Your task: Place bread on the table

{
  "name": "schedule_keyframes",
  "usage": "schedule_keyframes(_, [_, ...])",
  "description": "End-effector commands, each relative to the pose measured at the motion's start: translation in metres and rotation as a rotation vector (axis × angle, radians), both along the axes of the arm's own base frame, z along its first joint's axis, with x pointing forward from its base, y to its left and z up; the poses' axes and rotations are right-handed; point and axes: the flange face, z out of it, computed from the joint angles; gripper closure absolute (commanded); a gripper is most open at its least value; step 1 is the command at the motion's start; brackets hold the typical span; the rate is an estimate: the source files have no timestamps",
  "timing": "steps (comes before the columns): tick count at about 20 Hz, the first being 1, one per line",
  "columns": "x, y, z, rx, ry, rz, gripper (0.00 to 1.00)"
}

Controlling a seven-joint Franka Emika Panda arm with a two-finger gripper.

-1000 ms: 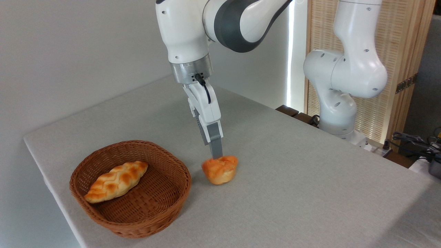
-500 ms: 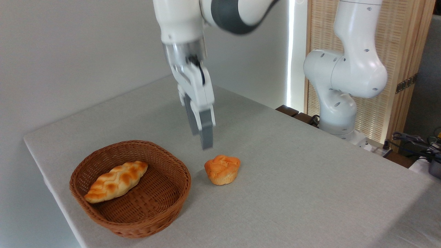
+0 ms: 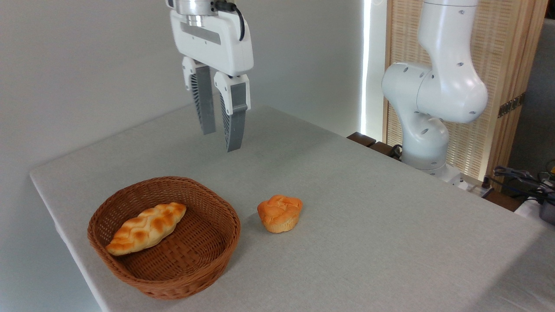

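A brown wicker basket (image 3: 164, 237) sits on the light grey-beige tabletop (image 3: 368, 225) near its left edge, and serves as the landmark here. Inside it a braided golden-brown loaf (image 3: 146, 228) lies slantwise on the basket floor, its lower end toward the basket's front-left wall and its upper end toward the middle.

Above the basket's back rim and a little to its right, the claw (image 3: 221, 141) hangs in the air, well clear of the tabletop. Its two grey fingers (image 3: 234, 117) point downward and stand fully spread, with a wide gap between them and nothing held there. A black cable runs over the white claw body at the top of the view.

Just to the right of the basket, apart from its rim, the bread (image 3: 279, 213) rests upright on the tabletop: a small round orange bun with a lumpy top and paler base. It lies below the claw and to its right, with open air between them.

Far to the right of the basket, the arm's white base (image 3: 427, 130) rises beyond the tabletop's back edge, in front of a slatted wooden screen (image 3: 507, 65).
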Motion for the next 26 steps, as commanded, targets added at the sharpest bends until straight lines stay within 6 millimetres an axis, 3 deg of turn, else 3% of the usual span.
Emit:
schedule_keyframes(1, [0.019, 0.010, 0.005, -0.032, 0.046, 0.045, 0.00])
schedule_keyframes(10, [0.029, 0.011, 0.001, -0.050, 0.087, 0.051, 0.00])
schedule_keyframes(13, [0.035, 0.009, -0.009, -0.063, 0.108, 0.047, 0.00])
schedule_keyframes(18, [0.038, 0.012, -0.004, -0.077, 0.097, 0.049, 0.00])
schedule_keyframes(20, [0.040, 0.028, -0.002, -0.083, 0.092, 0.078, 0.00])
schedule_keyframes(26, [0.040, 0.034, -0.001, -0.083, 0.088, 0.087, 0.00])
